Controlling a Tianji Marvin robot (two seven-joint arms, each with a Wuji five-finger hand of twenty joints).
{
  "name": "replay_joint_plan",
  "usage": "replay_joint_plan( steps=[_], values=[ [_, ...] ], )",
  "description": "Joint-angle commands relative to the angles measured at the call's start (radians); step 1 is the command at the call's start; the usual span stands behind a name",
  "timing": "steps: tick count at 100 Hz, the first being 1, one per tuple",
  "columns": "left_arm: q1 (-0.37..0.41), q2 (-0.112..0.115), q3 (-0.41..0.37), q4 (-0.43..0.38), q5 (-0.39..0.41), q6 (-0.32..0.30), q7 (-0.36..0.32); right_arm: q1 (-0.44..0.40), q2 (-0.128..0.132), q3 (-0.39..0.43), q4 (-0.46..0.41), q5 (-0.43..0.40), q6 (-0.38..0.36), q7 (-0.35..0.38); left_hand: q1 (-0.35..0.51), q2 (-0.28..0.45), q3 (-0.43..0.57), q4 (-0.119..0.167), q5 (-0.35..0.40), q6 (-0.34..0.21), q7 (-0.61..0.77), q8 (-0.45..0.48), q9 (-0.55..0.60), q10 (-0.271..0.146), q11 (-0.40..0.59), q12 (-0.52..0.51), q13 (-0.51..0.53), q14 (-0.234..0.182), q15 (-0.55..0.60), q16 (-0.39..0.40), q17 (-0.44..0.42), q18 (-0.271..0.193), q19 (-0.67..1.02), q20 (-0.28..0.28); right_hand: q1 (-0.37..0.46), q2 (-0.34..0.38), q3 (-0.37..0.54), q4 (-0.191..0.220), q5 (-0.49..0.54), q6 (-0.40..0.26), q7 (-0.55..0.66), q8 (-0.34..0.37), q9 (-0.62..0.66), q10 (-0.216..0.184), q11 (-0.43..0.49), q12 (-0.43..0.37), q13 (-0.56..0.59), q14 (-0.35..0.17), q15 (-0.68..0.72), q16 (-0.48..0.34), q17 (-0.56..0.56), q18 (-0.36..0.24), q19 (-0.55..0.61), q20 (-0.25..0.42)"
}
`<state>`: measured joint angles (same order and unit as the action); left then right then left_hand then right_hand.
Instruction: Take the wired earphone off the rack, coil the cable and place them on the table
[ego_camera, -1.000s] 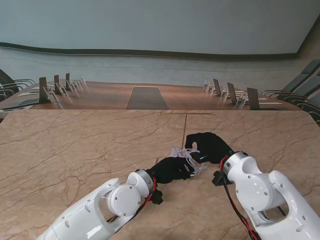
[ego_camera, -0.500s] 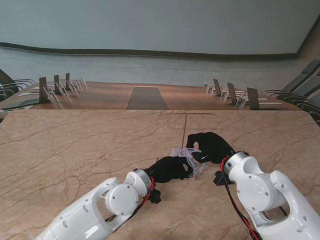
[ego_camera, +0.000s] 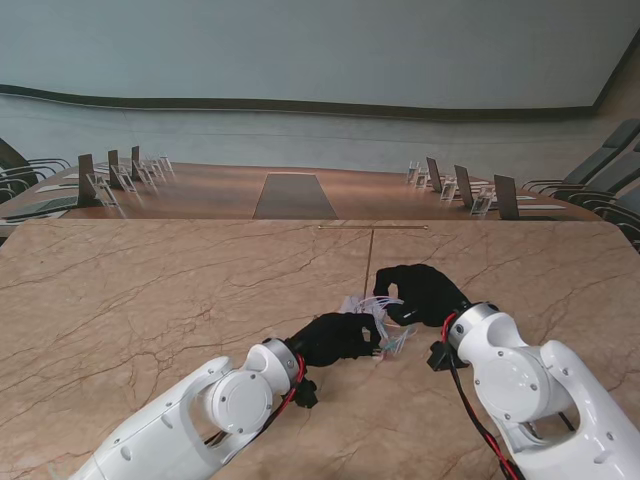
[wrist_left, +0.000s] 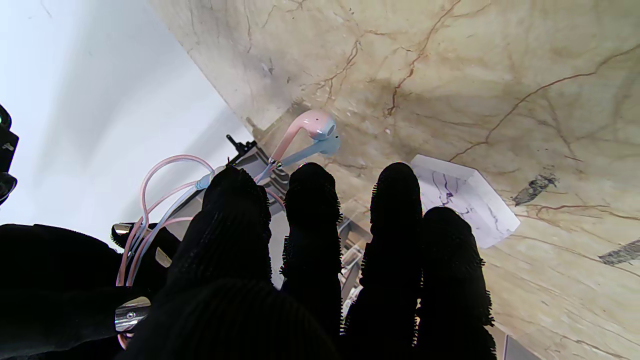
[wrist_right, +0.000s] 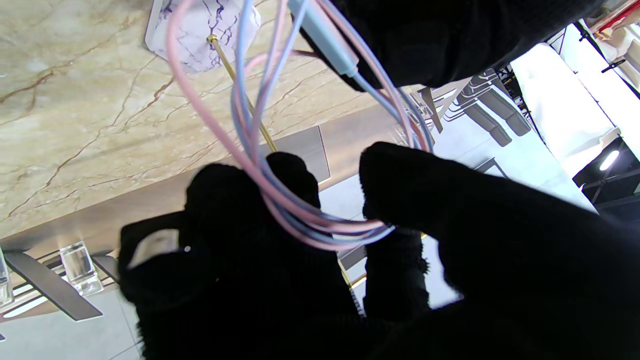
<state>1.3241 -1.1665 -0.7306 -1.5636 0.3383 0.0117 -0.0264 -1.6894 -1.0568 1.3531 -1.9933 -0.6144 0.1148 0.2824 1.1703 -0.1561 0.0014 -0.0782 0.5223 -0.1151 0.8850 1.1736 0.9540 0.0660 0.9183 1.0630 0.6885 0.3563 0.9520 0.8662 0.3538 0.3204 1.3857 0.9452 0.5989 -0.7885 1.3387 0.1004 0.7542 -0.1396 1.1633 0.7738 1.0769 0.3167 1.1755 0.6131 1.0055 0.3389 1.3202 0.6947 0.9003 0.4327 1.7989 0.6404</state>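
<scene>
The pink and blue earphone cable (ego_camera: 386, 320) hangs in loops between my two black-gloved hands, just above the table. My left hand (ego_camera: 336, 338) is shut on one end of the loops (wrist_left: 148, 186), and the two earbuds (wrist_left: 314, 131) dangle beyond its fingertips (wrist_left: 310, 190). My right hand (ego_camera: 425, 292) is curled around the other end, with the coil (wrist_right: 300, 220) lying across its fingers (wrist_right: 235, 200) and the thumb closed over it. The rack's thin gold pole (ego_camera: 369, 260) rises from a white marbled base (wrist_right: 200, 25) right behind the hands, with nothing hanging on it.
The beige marble table (ego_camera: 150, 300) stretches to both sides and beyond the rack. Its far edge (ego_camera: 200, 221) borders a lower conference table (ego_camera: 295, 192) with chairs and nameplates. My two white forearms (ego_camera: 520, 390) fill the near corners.
My left hand has drawn slightly back toward me and to the left. The right hand has edged a little with the coil. The cable loops stay held between both hands.
</scene>
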Motion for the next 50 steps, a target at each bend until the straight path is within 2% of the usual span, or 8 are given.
replay_joint_plan(
  steps=[1,15,20,25,27,32,41,50],
  values=[
    [0.016,0.006,-0.004,-0.009,0.004,0.007,-0.006,0.002,-0.003,0.002,0.002,-0.002,-0.002,-0.002,0.072,0.040,-0.006,0.012,-0.001,-0.072,0.102,0.057,-0.010,-0.038,0.035,0.022,-0.011,-0.015,0.021,0.019,-0.008,-0.028,0.045,0.024,0.048,0.036,0.028,-0.016,0.040,-0.015,0.118,0.004,0.002,0.170,0.035,0.002,0.050,0.168,0.076,0.007,0.061,-0.082,0.117,0.004],
    [0.029,0.014,-0.017,-0.017,0.019,0.010,-0.016,0.008,-0.004,0.004,0.009,0.000,-0.006,-0.008,0.077,0.046,-0.008,0.013,-0.009,-0.068,0.093,0.052,-0.017,-0.035,0.029,0.022,-0.016,-0.016,0.018,0.019,-0.011,-0.030,0.042,0.025,0.049,0.037,0.028,-0.016,0.040,-0.016,0.118,0.004,0.001,0.171,0.035,0.002,0.050,0.168,0.076,0.007,0.061,-0.082,0.117,0.004],
    [0.036,0.012,-0.022,-0.017,0.021,0.010,-0.010,0.011,-0.005,0.005,0.011,0.001,-0.008,-0.011,0.089,0.049,-0.013,0.019,-0.016,-0.057,0.051,-0.001,-0.028,-0.016,-0.023,-0.005,-0.023,-0.008,0.000,0.011,-0.018,-0.026,0.033,0.024,0.049,0.037,0.029,-0.015,0.039,-0.016,0.119,0.005,0.001,0.169,0.035,0.002,0.050,0.168,0.076,0.007,0.061,-0.082,0.117,0.005],
    [0.041,0.011,-0.027,-0.018,0.017,0.012,-0.003,0.013,-0.005,0.005,0.013,0.001,-0.009,-0.012,0.087,0.045,-0.013,0.026,-0.022,-0.024,0.001,-0.135,-0.057,-0.004,-0.073,-0.045,-0.036,-0.004,-0.013,0.006,-0.031,-0.024,0.022,0.021,0.048,0.038,0.028,-0.015,0.039,-0.016,0.119,0.005,0.001,0.170,0.035,0.002,0.049,0.167,0.076,0.007,0.061,-0.082,0.117,0.005],
    [0.043,0.011,-0.029,-0.020,0.015,0.014,-0.004,0.013,-0.005,0.005,0.013,0.001,-0.009,-0.012,0.062,0.038,-0.008,0.030,-0.025,-0.007,-0.020,-0.228,-0.079,0.005,-0.114,-0.028,-0.050,-0.009,-0.023,0.005,-0.045,-0.029,0.012,0.017,0.048,0.037,0.028,-0.015,0.039,-0.016,0.119,0.005,0.001,0.170,0.035,0.002,0.049,0.167,0.076,0.007,0.061,-0.082,0.117,0.005],
    [0.045,0.014,-0.033,-0.023,0.014,0.016,-0.011,0.013,-0.005,0.005,0.013,0.001,-0.010,-0.013,-0.017,0.005,0.007,0.044,-0.059,0.036,-0.059,-0.361,-0.127,0.018,-0.180,-0.038,-0.076,-0.016,-0.038,0.005,-0.066,-0.035,-0.002,0.014,0.047,0.037,0.028,-0.015,0.039,-0.017,0.119,0.005,0.001,0.169,0.036,0.003,0.048,0.166,0.076,0.007,0.061,-0.082,0.117,0.005],
    [0.051,0.016,-0.041,-0.029,0.022,0.016,-0.012,0.010,-0.005,0.006,0.014,-0.001,-0.010,-0.013,-0.140,-0.055,0.104,0.037,-0.117,0.072,-0.053,-0.433,-0.191,0.021,-0.185,-0.148,-0.097,-0.023,-0.049,0.007,-0.080,-0.043,-0.009,0.014,0.047,0.037,0.029,-0.015,0.040,-0.018,0.119,0.006,0.001,0.169,0.036,0.003,0.048,0.165,0.077,0.007,0.061,-0.082,0.117,0.005],
    [0.061,0.018,-0.053,-0.035,0.032,0.010,-0.007,0.006,-0.006,0.011,0.016,-0.004,-0.011,-0.017,-0.235,-0.069,0.183,0.027,-0.133,0.090,-0.094,-0.461,-0.213,0.031,-0.211,-0.197,-0.106,-0.022,-0.056,0.006,-0.086,-0.042,-0.013,0.013,0.047,0.037,0.029,-0.014,0.040,-0.019,0.120,0.006,0.001,0.167,0.037,0.003,0.048,0.164,0.078,0.008,0.061,-0.082,0.117,0.005]
  ],
)
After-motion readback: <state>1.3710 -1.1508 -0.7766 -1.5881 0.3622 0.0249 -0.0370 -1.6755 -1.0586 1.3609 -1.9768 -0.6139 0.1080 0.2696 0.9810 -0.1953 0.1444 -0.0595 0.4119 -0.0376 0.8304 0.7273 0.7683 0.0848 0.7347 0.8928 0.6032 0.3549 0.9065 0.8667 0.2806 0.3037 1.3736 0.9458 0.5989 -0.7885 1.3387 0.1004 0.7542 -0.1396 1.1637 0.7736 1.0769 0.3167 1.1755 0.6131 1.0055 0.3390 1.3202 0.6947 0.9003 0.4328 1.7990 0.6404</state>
